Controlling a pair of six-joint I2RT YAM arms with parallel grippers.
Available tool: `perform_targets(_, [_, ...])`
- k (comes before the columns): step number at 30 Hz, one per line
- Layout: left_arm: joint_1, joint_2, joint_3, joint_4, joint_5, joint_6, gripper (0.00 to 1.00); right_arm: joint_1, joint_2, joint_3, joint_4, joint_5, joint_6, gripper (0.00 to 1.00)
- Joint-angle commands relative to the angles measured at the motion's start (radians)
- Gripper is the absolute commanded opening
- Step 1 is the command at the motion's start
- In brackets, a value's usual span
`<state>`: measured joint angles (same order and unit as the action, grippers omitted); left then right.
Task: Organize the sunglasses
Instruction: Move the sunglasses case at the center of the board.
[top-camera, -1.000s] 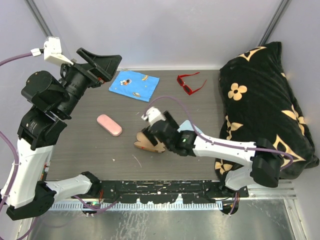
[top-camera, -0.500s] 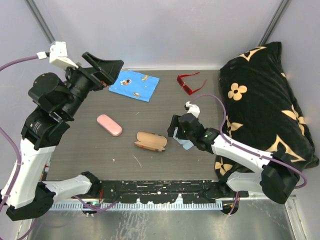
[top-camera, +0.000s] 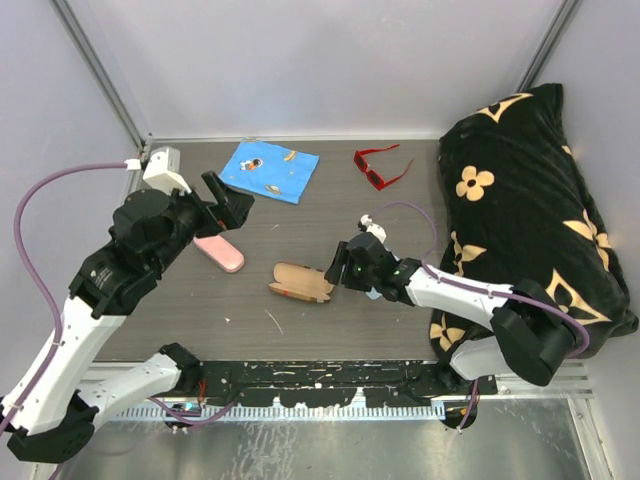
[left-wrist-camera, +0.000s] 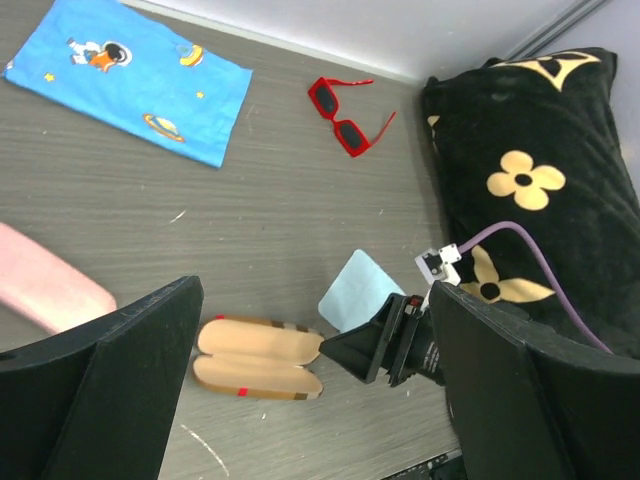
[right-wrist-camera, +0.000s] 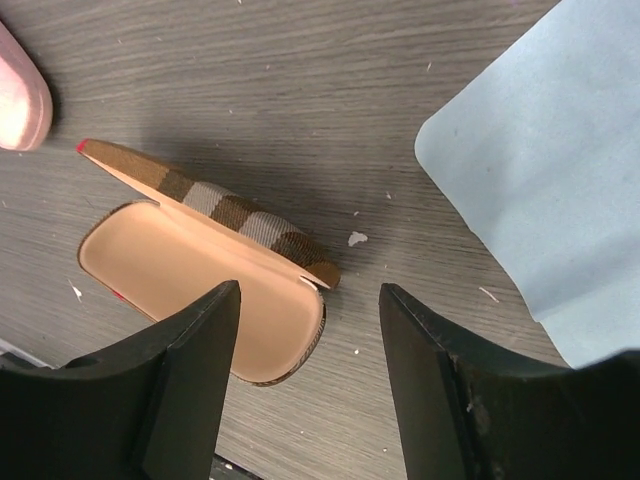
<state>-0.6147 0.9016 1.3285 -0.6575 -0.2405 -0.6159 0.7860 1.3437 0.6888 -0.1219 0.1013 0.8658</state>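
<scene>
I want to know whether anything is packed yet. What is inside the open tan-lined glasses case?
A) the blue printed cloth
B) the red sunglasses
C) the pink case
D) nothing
D: the left wrist view shows the case lying open with both tan halves bare, and the red sunglasses lie well away from it.

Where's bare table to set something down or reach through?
Free: middle of the table, between the blue printed cloth, red sunglasses and open case; the front strip before that case. Crowded: right gripper, pale cloth and pillow at right; left gripper by the pink case.
</scene>
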Motion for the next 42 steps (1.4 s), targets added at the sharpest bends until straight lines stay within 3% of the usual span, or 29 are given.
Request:
perform_targets(1, [0.003,-0.074,-0.044,0.001,-0.047,0.005,0.98,0.0,0.022,-0.009,0.067,-0.028,-0.011,0.63])
perform_targets(16, [0.004,-0.095,-0.147,-0.143,-0.022,-0.053,0.98,0.002,0.158,0.021,0.155,-0.004,-0.1,0.39])
perform_targets(18, [0.003,-0.089,-0.151,-0.143,-0.017,-0.05,0.98,0.001,0.171,0.03,0.172,-0.003,-0.146,0.32])
perform_targets(25, [0.004,-0.081,-0.154,-0.163,-0.018,-0.05,0.98,0.001,0.176,0.024,0.251,-0.028,-0.283,0.2])
perform_targets(42, [0.003,-0.072,-0.166,-0.209,-0.033,-0.056,0.98,-0.019,0.287,0.123,0.353,0.0,-0.383,0.03])
